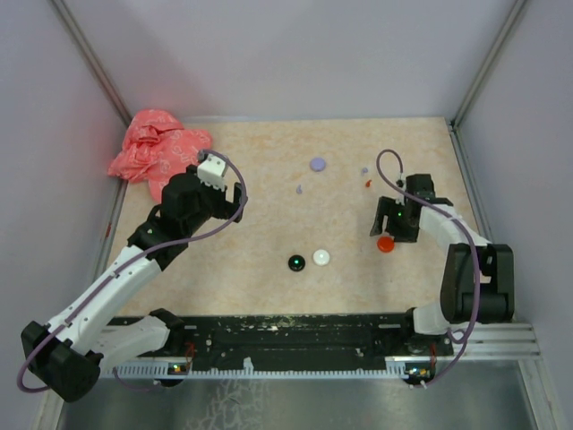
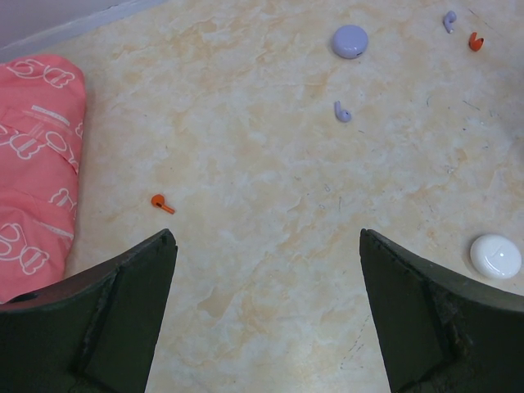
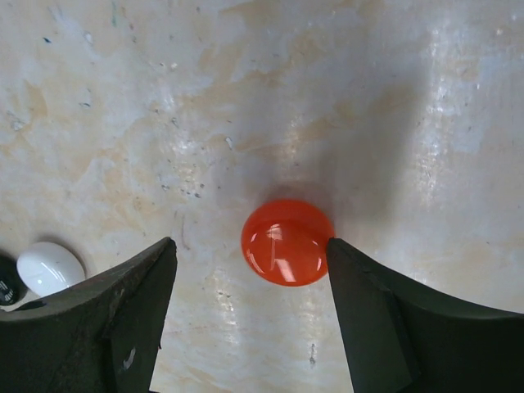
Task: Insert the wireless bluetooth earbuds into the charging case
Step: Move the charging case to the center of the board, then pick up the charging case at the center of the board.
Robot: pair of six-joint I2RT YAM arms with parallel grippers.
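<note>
The orange-red round case (image 3: 287, 241) lies shut on the table between my right gripper's (image 3: 250, 246) open jaws, and the right finger touches its edge; it also shows in the top view (image 1: 386, 244). My left gripper (image 2: 268, 246) is open and empty above bare table. An orange-red earbud (image 2: 162, 203) lies just ahead of its left finger. A second orange-red earbud (image 2: 476, 41) and two lilac earbuds (image 2: 342, 112) (image 2: 449, 20) lie near the lilac case (image 2: 350, 41). The black and white earbuds are out of view.
A white case (image 1: 321, 257) and a black case (image 1: 296, 262) lie side by side mid-table; the white case shows in the right wrist view (image 3: 51, 268). A crumpled pink bag (image 1: 157, 148) fills the far left corner. Grey walls close the table's sides.
</note>
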